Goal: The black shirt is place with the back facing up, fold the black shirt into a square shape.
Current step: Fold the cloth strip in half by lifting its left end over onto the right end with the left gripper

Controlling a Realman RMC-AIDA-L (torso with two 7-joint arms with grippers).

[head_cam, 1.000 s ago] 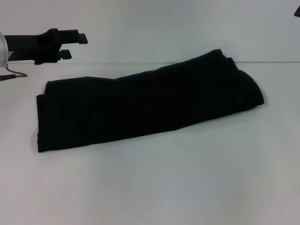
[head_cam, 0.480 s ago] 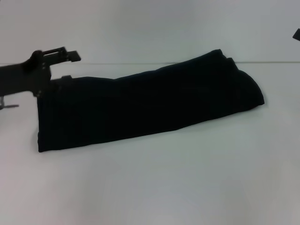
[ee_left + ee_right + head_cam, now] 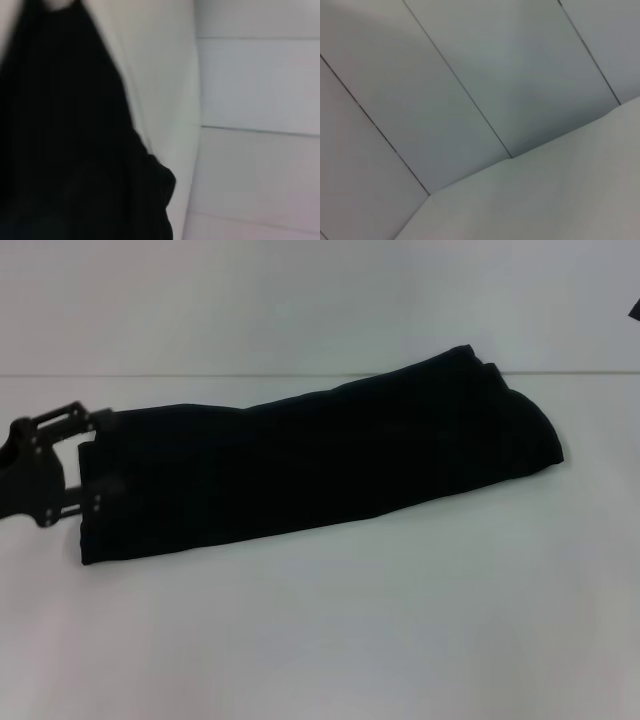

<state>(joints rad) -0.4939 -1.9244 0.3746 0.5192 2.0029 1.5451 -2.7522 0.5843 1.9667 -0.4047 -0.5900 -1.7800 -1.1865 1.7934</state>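
Note:
The black shirt (image 3: 320, 465) lies folded into a long narrow strip across the white table, running from the near left up to the far right. No lettering shows on it. My left gripper (image 3: 98, 460) is at the strip's left end, raised above the table. It is open, with one finger by the far corner and one by the middle of that end. In the left wrist view the black shirt (image 3: 65, 140) fills the frame's left half. Only a dark sliver of my right gripper (image 3: 636, 308) shows at the far right edge, raised well off the shirt.
The white table (image 3: 330, 640) stretches wide in front of the shirt. Its back edge (image 3: 250, 375) meets a pale panelled wall. The right wrist view holds only wall panels (image 3: 470, 100) and the table surface.
My left gripper has come down and back to the left, from above the table's far left to the shirt's left end. The shirt has not moved.

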